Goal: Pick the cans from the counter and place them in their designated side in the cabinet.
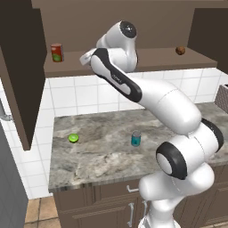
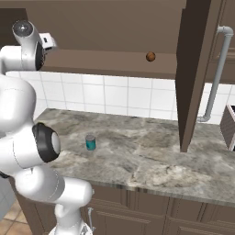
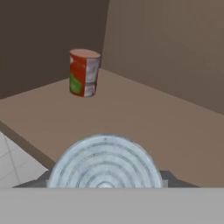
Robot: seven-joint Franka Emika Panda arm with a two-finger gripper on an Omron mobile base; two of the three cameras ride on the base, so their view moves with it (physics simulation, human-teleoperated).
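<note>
A teal-blue can (image 1: 136,139) (image 2: 90,142) stands upright on the marbled counter (image 1: 98,156) (image 2: 151,156). My arm is raised to the cabinet's brown shelf (image 1: 156,60) (image 3: 131,122). The gripper (image 1: 84,58) (image 2: 48,40) (image 3: 105,181) hovers at the shelf's front edge, left of its middle. In the hand view, a can with a grey ringed top (image 3: 105,162) sits between the dark fingertips (image 3: 168,177), which are shut on it. Its side colours are hidden.
A taller red can with a green mark (image 1: 56,52) (image 3: 84,72) stands at the shelf's left end, ahead of the hand. A brown ball (image 1: 180,50) (image 2: 150,56) lies far right on the shelf. A lime half (image 1: 73,138) lies on the counter. Cabinet doors (image 1: 20,67) (image 2: 195,69) hang open.
</note>
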